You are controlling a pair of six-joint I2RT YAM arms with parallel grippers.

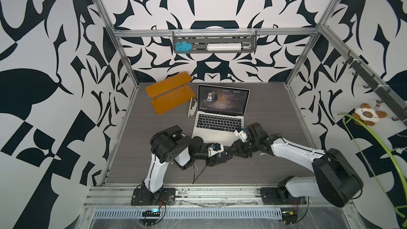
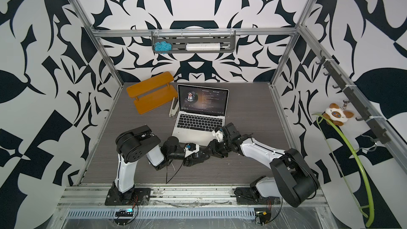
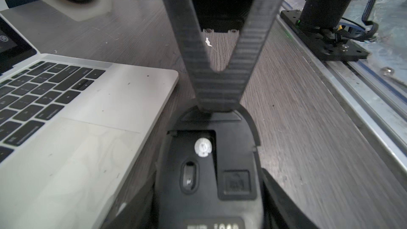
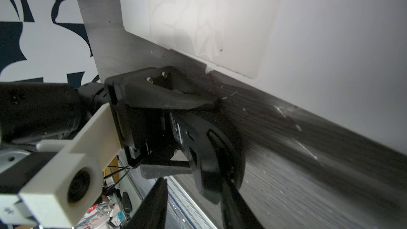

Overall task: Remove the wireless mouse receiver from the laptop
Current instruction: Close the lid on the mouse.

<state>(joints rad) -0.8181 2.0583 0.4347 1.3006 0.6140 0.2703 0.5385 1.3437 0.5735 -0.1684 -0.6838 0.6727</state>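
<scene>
The silver laptop stands open mid-table with its screen lit; its palm rest shows in both wrist views. My left gripper is shut on a black wireless mouse, held underside up just in front of the laptop's front right corner. My right gripper meets the mouse's far end, jaws partly apart, one finger against the mouse. The receiver itself does not show.
An orange two-tier shelf lies at the back left, with a stapler beside the laptop's left side. The metal rail with both arm bases runs along the table's front edge. A grey rack hangs on the back wall.
</scene>
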